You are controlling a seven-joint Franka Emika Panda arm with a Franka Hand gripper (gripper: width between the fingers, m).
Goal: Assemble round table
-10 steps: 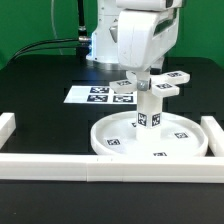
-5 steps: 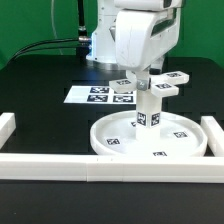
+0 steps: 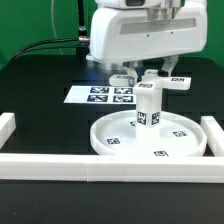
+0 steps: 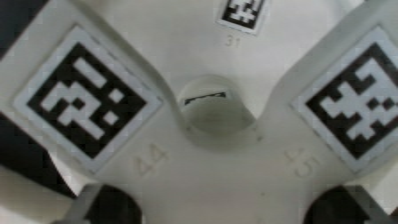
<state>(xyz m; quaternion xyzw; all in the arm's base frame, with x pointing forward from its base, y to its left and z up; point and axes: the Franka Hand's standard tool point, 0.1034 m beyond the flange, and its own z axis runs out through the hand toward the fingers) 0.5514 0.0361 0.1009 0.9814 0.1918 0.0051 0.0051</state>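
The large round rimmed disc [image 3: 185,140] lies flat against the front rail. The short cylindrical leg [image 3: 148,108] stands upright at its centre. The cross-shaped knobbed base [image 3: 178,85] sits on top of the leg with its tagged arms spread out level. My gripper [image 3: 150,74] comes straight down on the base and is shut on it. In the wrist view the base [image 4: 205,110] fills the frame, and its tagged arms fan out from the hub. My gripper [image 4: 235,206] has one dark fingertip [image 4: 103,206] pressed against each side of the white part.
White square-section border rails run along the front [image 3: 100,165] and at both front corners [image 3: 8,128]. The marker board [image 3: 95,95] lies flat behind the disc. The arm's large white hand [image 3: 150,35] hangs over the middle of the scene.
The hand has turned about its vertical axis and now shows its broad side. The base's arms have swung round with it on top of the leg.
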